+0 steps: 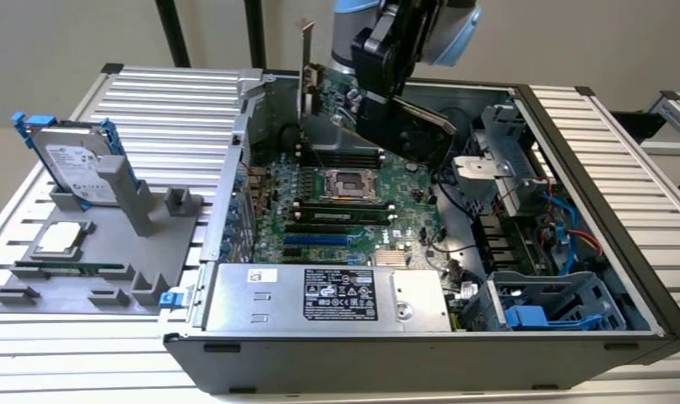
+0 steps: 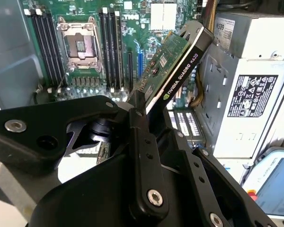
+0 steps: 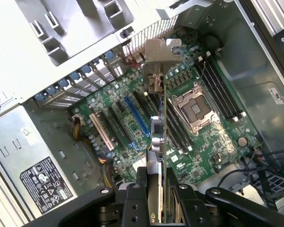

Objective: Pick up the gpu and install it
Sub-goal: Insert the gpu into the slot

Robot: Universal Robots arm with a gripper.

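Gripper (image 3: pixel 156 182) clamped on the gpu (image 3: pixel 157 135), held edge-down above the motherboard (image 3: pixel 213 151), unseated. Card's long axis extends away from gripper, bracket (image 3: pixel 158 52) end farthest.

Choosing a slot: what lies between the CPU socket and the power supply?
In the exterior view: memory slots, a blue expansion slot and a small heatsink. The tool holds the gpu above the motherboard.
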